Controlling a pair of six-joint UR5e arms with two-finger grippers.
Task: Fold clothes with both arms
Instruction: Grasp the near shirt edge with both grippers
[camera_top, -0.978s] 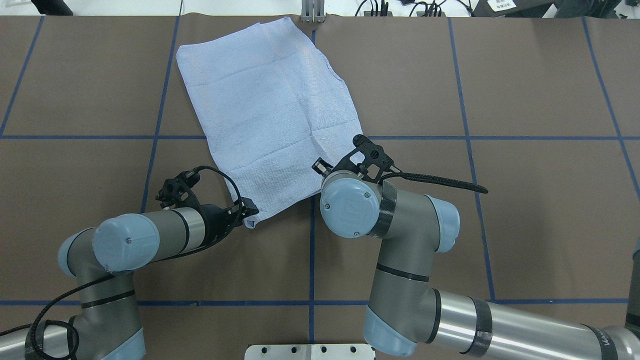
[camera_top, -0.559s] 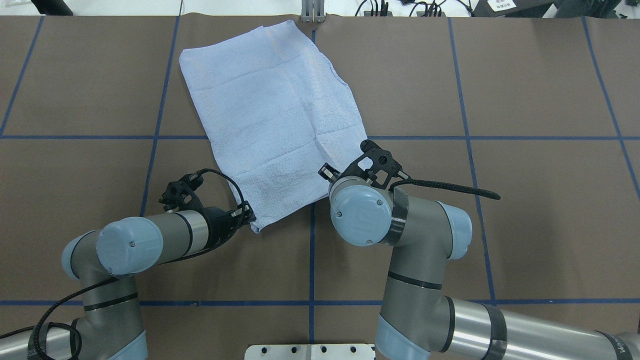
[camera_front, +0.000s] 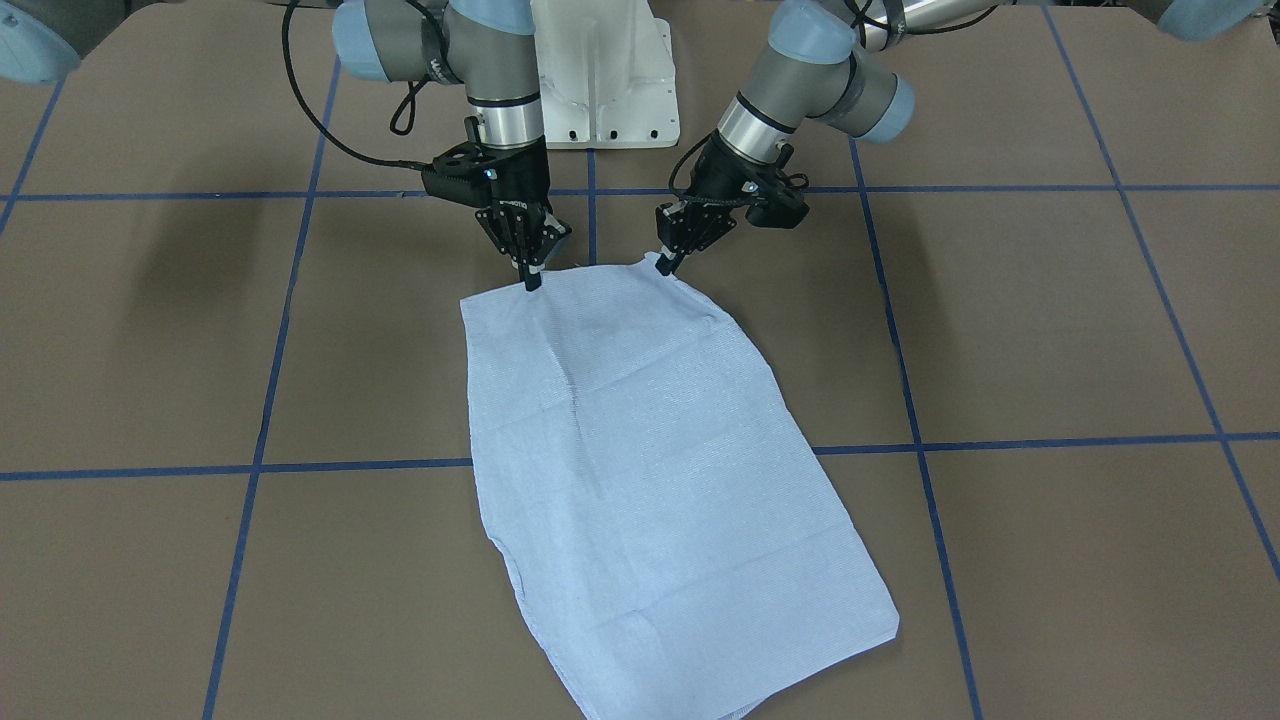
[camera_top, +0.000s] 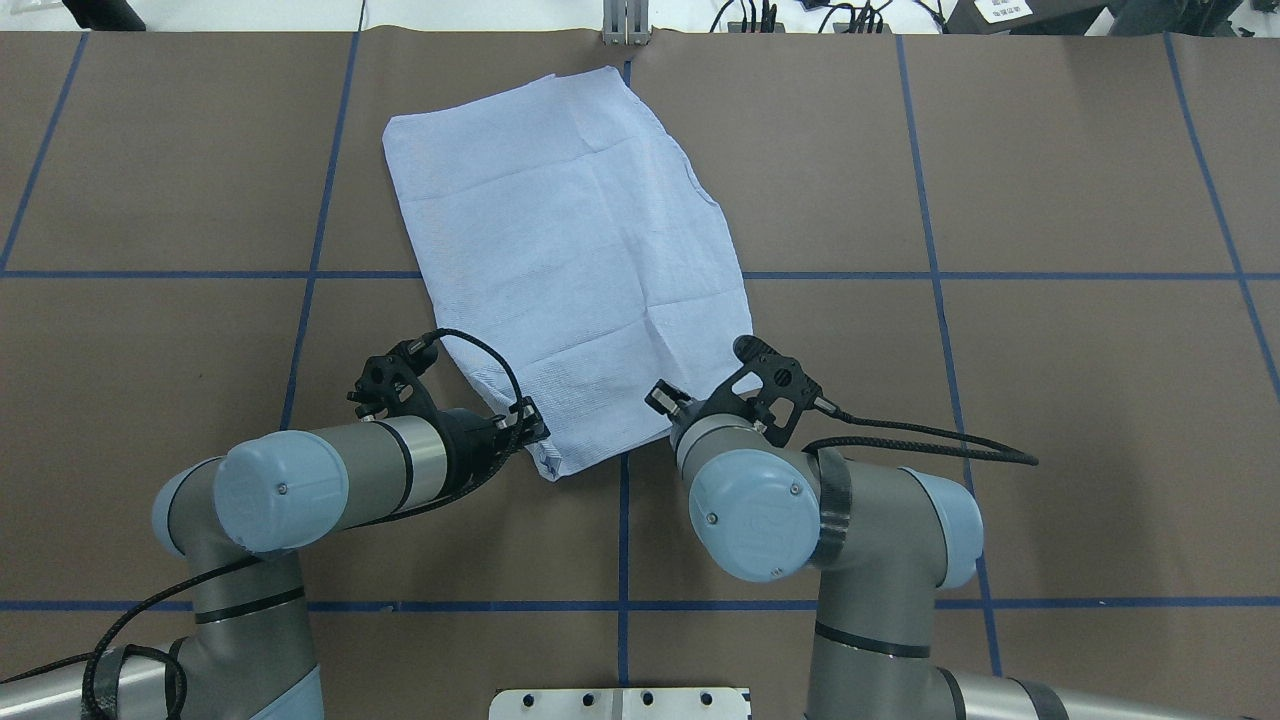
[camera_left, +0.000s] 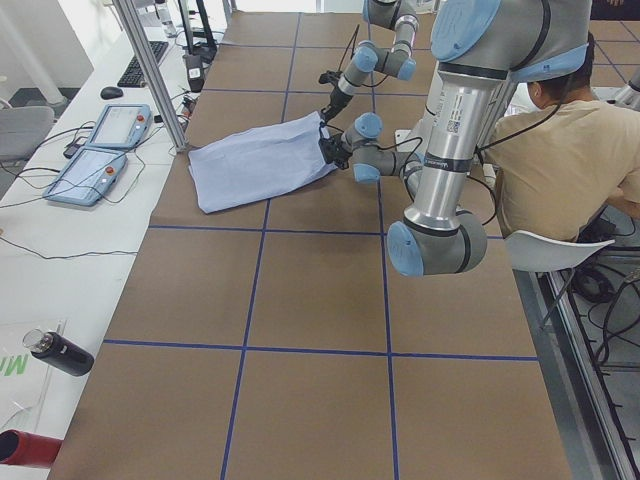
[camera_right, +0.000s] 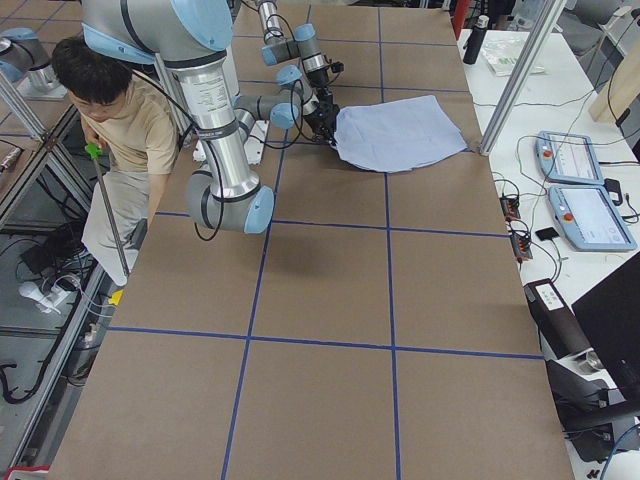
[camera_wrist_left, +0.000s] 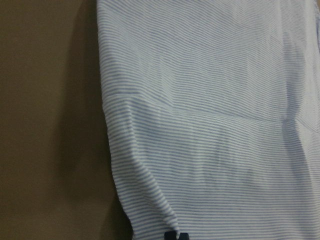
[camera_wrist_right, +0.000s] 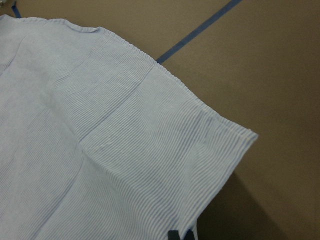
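Overhead exterior: shirt (camera_top: 570, 250) is lying flat and folded into a rough rectangle on the brown, blue-taped counter (camera_top: 1050, 180). It is sitting from centre toward 12 o'clock, with its long axis running 11 to 5 o'clock. Horizontal creases are showing across the fabric.

Left gripper (camera_top: 533, 430) is reaching in from 8 o'clock. Its jaws are pinching down to almost no gap on the shirt's near corner at 6 o'clock. Left wrist view is showing the dark fingertips (camera_wrist_left: 175, 235) meeting right at the striped hem, with the cloth puckering toward them.

Right gripper (camera_front: 529, 277) is sitting visible just beyond its own wrist in the overhead view. Front-facing view is showing it pointing down at a slant, jaws drawn together on the other near corner, between 4 and 5 o'clock of the shirt as seen from overhead. Right wrist view is showing fabric gathering into the tips (camera_wrist_right: 180, 234).

Both held corners are rising slightly off the counter; the rest of the shirt is lying on it. The far edge is sitting close to the counter's 12 o'clock edge.

Side views: a seated person (camera_left: 550, 160) in a tan shirt is sitting beside the robot.
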